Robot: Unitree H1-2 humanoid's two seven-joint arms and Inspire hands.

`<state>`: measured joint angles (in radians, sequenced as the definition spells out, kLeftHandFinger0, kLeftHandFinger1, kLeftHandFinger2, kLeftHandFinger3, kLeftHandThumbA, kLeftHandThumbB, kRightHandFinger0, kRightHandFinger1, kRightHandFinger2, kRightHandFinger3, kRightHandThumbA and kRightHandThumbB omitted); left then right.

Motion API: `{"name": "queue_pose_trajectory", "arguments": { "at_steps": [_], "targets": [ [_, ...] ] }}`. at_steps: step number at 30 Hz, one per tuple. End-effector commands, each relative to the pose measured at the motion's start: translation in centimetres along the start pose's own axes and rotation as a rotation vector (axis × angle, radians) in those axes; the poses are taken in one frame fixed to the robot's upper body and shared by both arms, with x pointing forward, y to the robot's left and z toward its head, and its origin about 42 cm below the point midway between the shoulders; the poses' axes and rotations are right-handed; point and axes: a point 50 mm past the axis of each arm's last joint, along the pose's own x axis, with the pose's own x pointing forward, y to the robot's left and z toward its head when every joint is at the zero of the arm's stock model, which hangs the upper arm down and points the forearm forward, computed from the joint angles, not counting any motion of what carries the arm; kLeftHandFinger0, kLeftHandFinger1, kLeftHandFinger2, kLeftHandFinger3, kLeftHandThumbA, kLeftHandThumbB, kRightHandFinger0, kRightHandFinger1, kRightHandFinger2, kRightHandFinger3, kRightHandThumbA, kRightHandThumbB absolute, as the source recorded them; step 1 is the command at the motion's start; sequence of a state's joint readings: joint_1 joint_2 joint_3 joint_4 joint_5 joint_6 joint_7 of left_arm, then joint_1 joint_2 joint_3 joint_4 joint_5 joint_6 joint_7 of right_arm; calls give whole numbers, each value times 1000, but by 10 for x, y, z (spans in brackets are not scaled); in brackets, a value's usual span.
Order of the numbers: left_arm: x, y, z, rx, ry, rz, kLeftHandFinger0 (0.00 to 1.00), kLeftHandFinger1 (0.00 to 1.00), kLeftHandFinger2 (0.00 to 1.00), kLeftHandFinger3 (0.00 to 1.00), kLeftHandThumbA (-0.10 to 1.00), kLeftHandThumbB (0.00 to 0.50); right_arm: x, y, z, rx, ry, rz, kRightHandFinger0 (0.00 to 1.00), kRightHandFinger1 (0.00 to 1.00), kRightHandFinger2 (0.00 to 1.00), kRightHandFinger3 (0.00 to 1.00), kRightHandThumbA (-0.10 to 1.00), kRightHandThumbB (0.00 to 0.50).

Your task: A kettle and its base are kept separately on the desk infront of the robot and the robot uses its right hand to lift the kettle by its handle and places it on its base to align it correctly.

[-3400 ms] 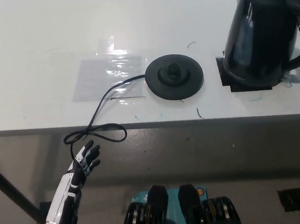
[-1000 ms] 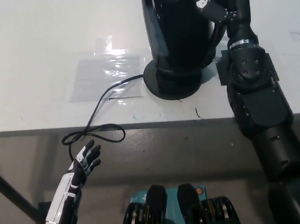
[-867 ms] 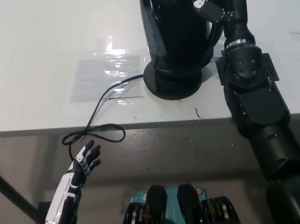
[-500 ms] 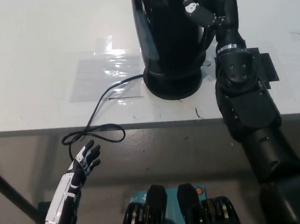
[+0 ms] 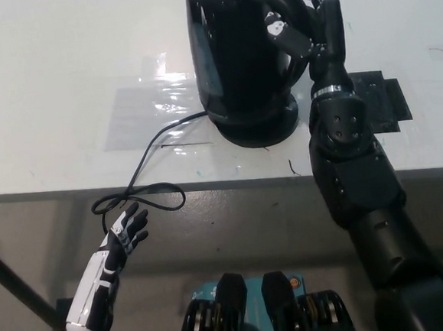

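The black kettle [image 5: 231, 50] stands on its round black base [image 5: 259, 130] at the middle of the white desk [image 5: 61, 78], leaning a little to the picture's left. My black right hand [image 5: 295, 14] is wrapped around the kettle's handle on its right side, and my forearm runs down over the desk's front edge. My white left hand [image 5: 125, 234] hangs open below the desk edge at the lower left, touching nothing. The kettle covers most of the base.
The base's black cord [image 5: 150, 154] runs left over a clear plastic sheet [image 5: 152, 109] and loops off the front edge. A black square marker [image 5: 381, 95] lies on the desk to the right of the base.
The kettle, held by my right hand, has been carried from the black marker onto the base; in the last half second it shifted slightly left. The left hand barely moved.
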<state>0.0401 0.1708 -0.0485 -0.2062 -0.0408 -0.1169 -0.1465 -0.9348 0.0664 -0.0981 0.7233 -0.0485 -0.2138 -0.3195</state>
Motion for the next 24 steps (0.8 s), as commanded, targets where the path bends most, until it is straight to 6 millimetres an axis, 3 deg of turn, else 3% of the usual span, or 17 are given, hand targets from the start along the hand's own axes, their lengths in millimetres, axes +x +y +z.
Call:
{"name": "queue_pose_trajectory", "arguments": {
  "at_steps": [1,8,14,21,24],
  "targets": [
    [4,6,8,15,-40,-14,1000,1000,1000,1000,1000,99,7,0,27,82,-121,8,0,246,670,739,-100,142],
    [6,7,7,16,-46,-16,1000,1000,1000,1000,1000,89,2,-22,18,12,-139,-31,0,293,711,781,-100,116],
    [6,8,6,21,-43,-15,1000,1000,1000,1000,1000,106,0,-32,21,104,-157,-23,0,319,731,786,-100,108],
    [7,8,6,19,-44,-19,1000,1000,1000,1000,1000,85,-10,-33,25,128,-181,-18,0,331,736,774,-100,114],
    [6,7,6,23,-39,-18,1000,1000,1000,1000,1000,79,-18,-30,26,158,-195,-4,0,277,681,753,-100,110]
  ]
}}
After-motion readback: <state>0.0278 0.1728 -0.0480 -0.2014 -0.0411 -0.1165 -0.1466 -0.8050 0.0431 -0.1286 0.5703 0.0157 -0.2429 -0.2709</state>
